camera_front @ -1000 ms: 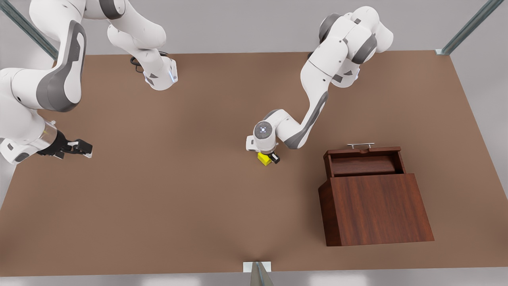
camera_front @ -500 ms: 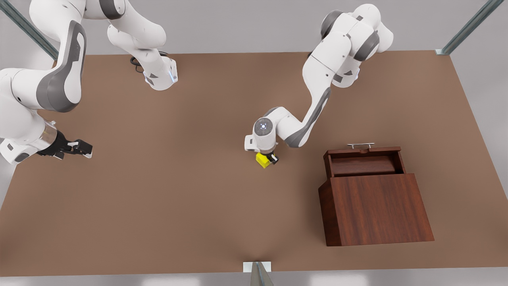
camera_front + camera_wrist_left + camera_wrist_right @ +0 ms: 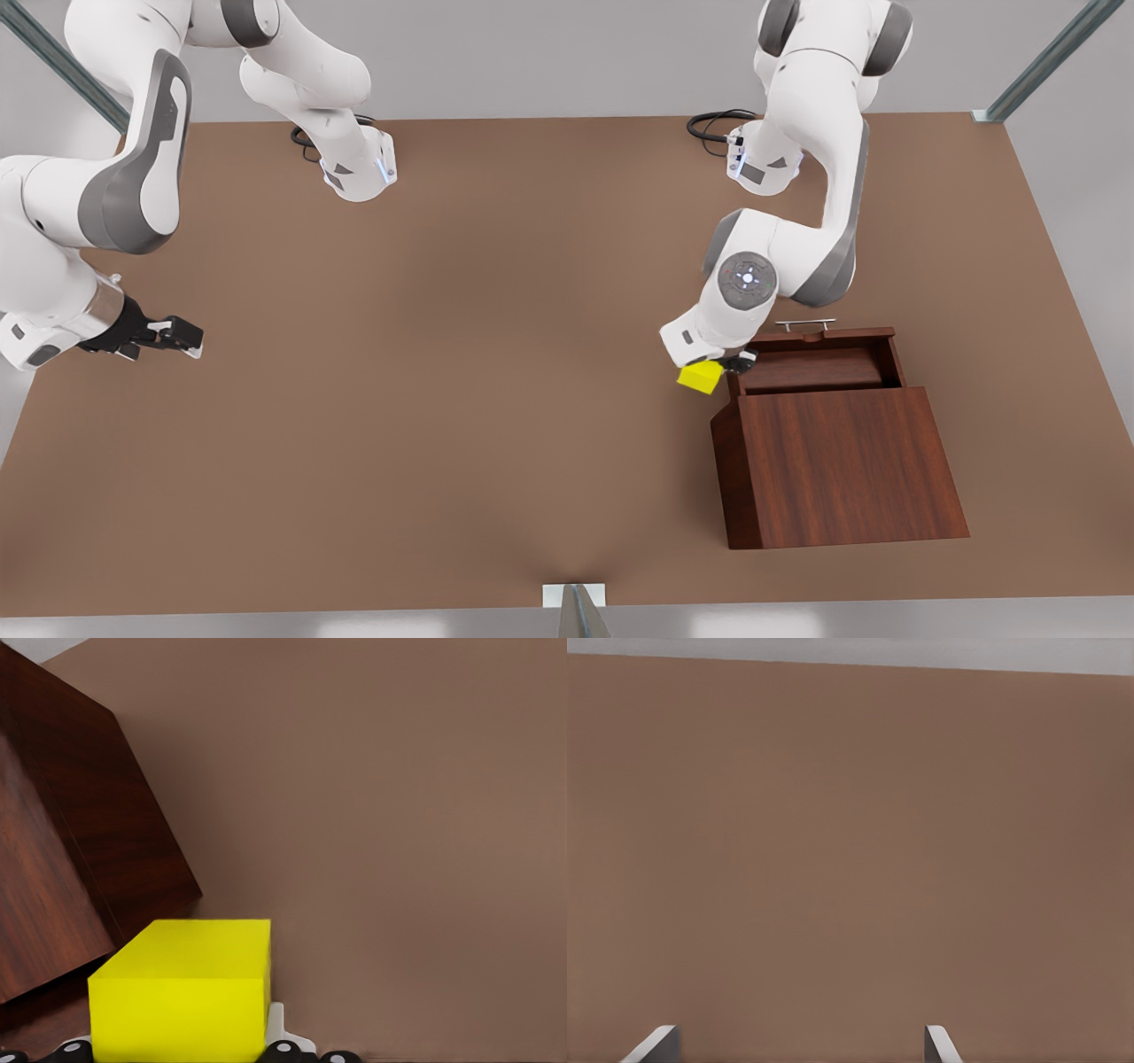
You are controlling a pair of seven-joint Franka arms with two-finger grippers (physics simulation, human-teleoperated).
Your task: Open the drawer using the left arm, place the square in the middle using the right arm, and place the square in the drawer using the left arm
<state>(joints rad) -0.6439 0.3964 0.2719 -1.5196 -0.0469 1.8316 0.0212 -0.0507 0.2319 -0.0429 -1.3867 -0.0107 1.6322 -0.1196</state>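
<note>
The yellow square hangs well above the table at the left front corner of the open drawer, with my left gripper shut on it. In the left wrist view the square sits between the fingers, beside the cabinet's dark wood side. The drawer's tray is pulled out, its silver handle on the far side. My right gripper waits open and empty, low over the table at the front view's far left; the right wrist view has its fingertips spread apart over bare tabletop.
The wood cabinet with flat top stands at the front view's right. The two arm bases sit at the table's far edge. The brown tabletop stretches between the arms.
My left gripper has lifted the square from the table's middle and carried it toward the front view's right, up to the drawer's corner. The right arm has hardly moved.
</note>
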